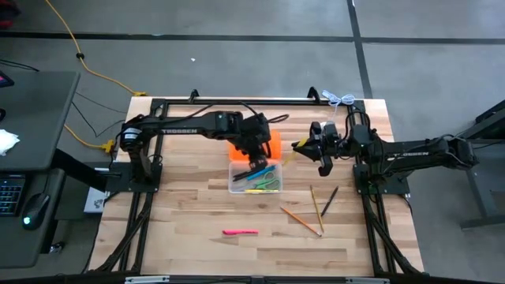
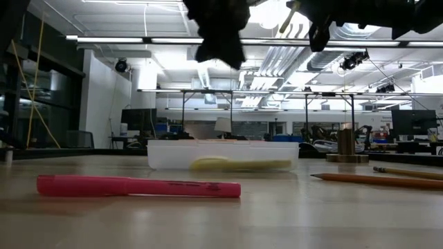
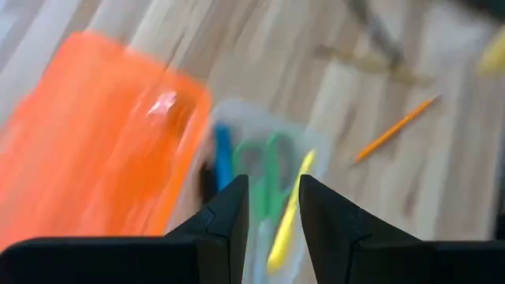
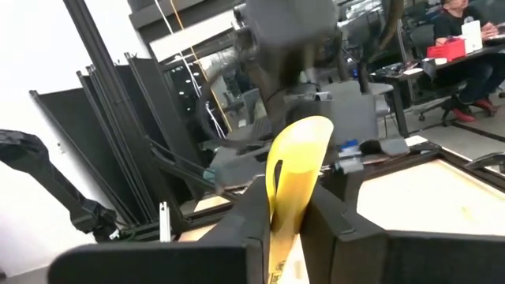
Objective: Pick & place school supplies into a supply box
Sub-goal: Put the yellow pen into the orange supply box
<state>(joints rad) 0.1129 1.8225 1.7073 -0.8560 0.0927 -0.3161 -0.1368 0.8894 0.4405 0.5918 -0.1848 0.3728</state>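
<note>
The supply box [image 1: 254,178] is a clear tray with its orange lid [image 1: 254,145] open toward the far edge. It holds green-handled scissors [image 3: 267,170], a yellow marker [image 3: 286,225] and a blue pen [image 3: 223,150]. My left gripper [image 1: 256,162] moves part open well above the box, holding nothing; in its wrist view [image 3: 274,201] the contents show between its fingers. My right gripper [image 1: 300,147], raised to the right of the box, is shut on a yellow marker [image 4: 296,170]. A pink marker [image 1: 239,232], two wooden pencils [image 1: 316,208] and a dark pen [image 1: 330,200] lie flat on the table. My right gripper pinches the yellow marker between its two fingers, which lie across the marker's body [image 4: 282,225]. The marker is lifted clear of the table, and its free end [image 4: 304,138] sticks out past the fingertips toward the left arm.
A bell-shaped metal object [image 2: 346,146] stands beyond the table's right part in the low view. The pink marker [image 2: 138,186] lies near the front edge, a pencil [image 2: 377,180] to its right. Bare wood [image 1: 189,229] stretches across the table's near left. People sit at desks in the room [image 4: 465,39].
</note>
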